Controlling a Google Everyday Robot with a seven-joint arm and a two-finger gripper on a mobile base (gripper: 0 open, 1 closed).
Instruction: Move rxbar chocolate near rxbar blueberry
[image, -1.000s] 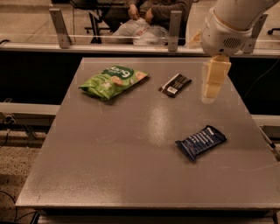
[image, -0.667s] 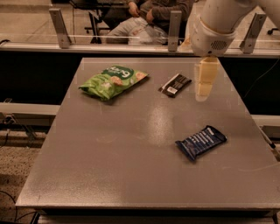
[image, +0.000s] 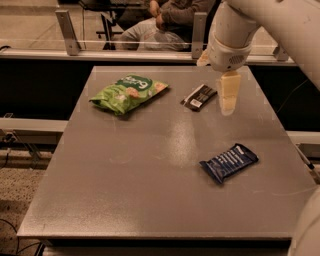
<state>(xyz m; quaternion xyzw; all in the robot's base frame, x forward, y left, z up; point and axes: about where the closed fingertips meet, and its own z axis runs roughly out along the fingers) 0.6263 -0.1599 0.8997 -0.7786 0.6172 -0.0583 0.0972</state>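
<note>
The rxbar chocolate (image: 199, 97), a small black wrapper with a white label patch, lies flat on the grey table (image: 150, 165) at the back right of centre. The rxbar blueberry (image: 229, 162), a dark blue wrapper with white lettering, lies nearer the front right. My gripper (image: 227, 107) hangs fingers-down just right of the chocolate bar, a little above the table, holding nothing.
A green snack bag (image: 128, 92) lies at the back left of the table. A glass partition with metal posts (image: 66, 31) runs behind the table, and a seated person (image: 165, 22) is beyond it. My arm (image: 250, 25) reaches in from the upper right.
My gripper has moved left and toward the back of the table, closing in on the chocolate bar. The bars and the bag have not moved.
</note>
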